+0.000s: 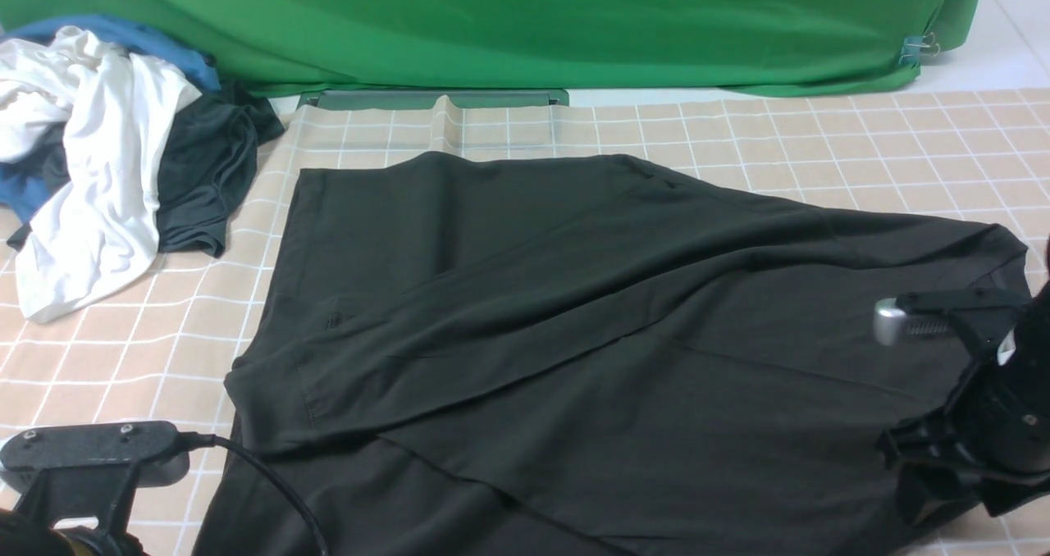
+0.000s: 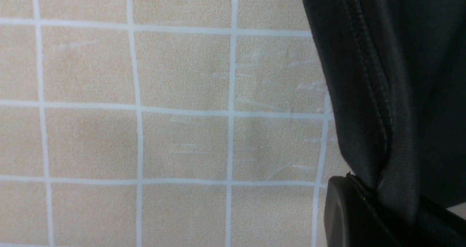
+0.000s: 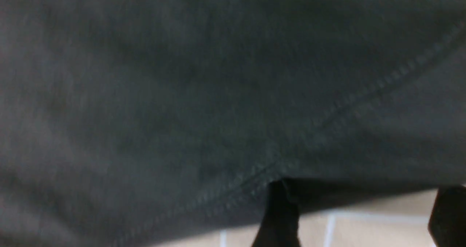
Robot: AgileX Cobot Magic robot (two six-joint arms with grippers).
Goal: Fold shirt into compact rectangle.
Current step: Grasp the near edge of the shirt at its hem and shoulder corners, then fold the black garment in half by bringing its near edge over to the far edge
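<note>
The right tool [image 1: 890,384] gapes wide over the right edge of the shirt [image 1: 574,318], holding nothing, probably poised to take that edge. The left tool [image 2: 386,210] seems pinched on a hem, ready to carry it across. The shirt lies partly folded on the checked counter [image 1: 820,146].

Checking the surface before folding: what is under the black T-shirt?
A beige cloth with white grid lines shows around the large matte black T-shirt and likely continues beneath; anything directly underneath is covered.
</note>
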